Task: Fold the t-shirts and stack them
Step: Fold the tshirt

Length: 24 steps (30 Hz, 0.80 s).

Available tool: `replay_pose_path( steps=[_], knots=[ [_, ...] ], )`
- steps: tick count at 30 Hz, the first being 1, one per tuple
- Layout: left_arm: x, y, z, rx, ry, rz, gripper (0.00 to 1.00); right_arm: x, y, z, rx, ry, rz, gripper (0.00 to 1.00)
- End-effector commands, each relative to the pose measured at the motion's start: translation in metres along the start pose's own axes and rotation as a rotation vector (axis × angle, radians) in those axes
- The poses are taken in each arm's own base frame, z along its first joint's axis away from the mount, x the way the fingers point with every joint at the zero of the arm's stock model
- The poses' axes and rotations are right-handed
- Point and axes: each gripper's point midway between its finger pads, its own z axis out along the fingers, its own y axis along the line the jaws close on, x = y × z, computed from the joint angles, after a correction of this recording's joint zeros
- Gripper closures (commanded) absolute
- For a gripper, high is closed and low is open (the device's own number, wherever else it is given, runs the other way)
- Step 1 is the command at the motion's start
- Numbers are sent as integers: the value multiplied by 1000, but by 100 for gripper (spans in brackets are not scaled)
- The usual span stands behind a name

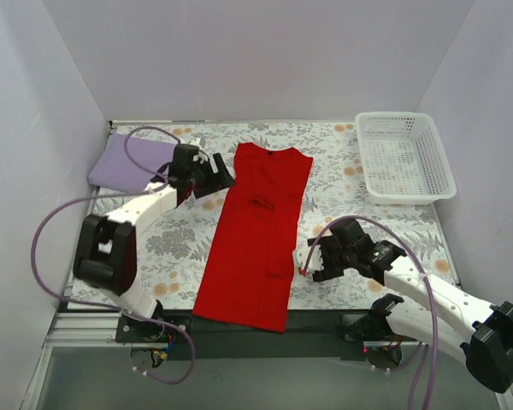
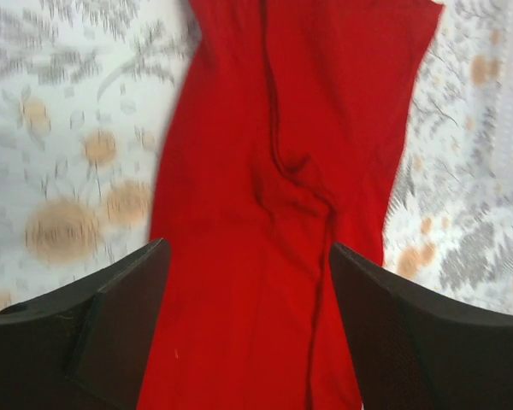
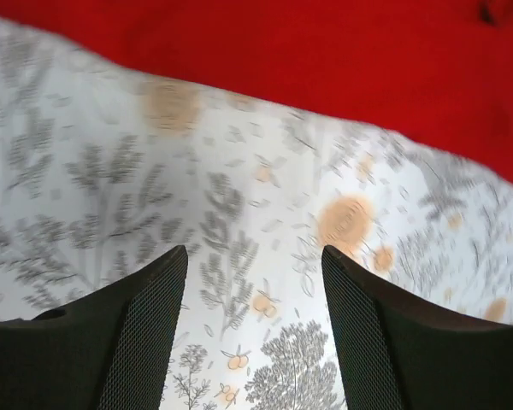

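Fabric in bright red, the red t-shirt [image 1: 256,235], is being shown laid out flat as a long narrow strip down the centre of the top view, its neckline toward the upper edge and its lower end reaching past the lower edge of the grey floral-print cloth [image 1: 179,243]. The lavender t-shirt [image 1: 124,162] is being shown at the upper left of the frame, lying as a compact piece, well apart from the red one. The left gripper [image 1: 215,176] is being held just beside the red shirt's upper left edge; in the left wrist view its fingers [image 2: 103,316] are being held spread, with red cloth and a crease in it being seen between them and nothing being pinched. The right gripper [image 1: 310,260] is being held at the lower right, just beside the red shirt's right edge; its fingers [image 3: 128,333] are being held spread over bare floral print, nothing being gripped. A white lattice basket [image 1: 403,162] is being seen at the upper right, apart from both shirts.
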Motion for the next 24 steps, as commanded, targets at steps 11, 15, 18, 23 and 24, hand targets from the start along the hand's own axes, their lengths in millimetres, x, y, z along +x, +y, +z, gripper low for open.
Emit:
replay_pose_path(
  steps=[11, 15, 18, 23, 24],
  knots=[
    [-55, 29, 155, -146, 90, 117, 46, 24, -114, -62, 368, -309, 818, 32],
    [-55, 29, 173, -135, 127, 131, 62, 27, -110, -61, 363, -320, 832, 32],
    [-63, 30, 185, -133, 120, 124, 87, 29, -110, -61, 362, -319, 838, 32],
    [-89, 34, 192, -84, 81, 63, 100, 33, -108, -59, 356, -312, 854, 32],
    [-91, 37, 194, -81, 79, 52, 100, 34, -107, -58, 354, -308, 857, 32]
  ],
)
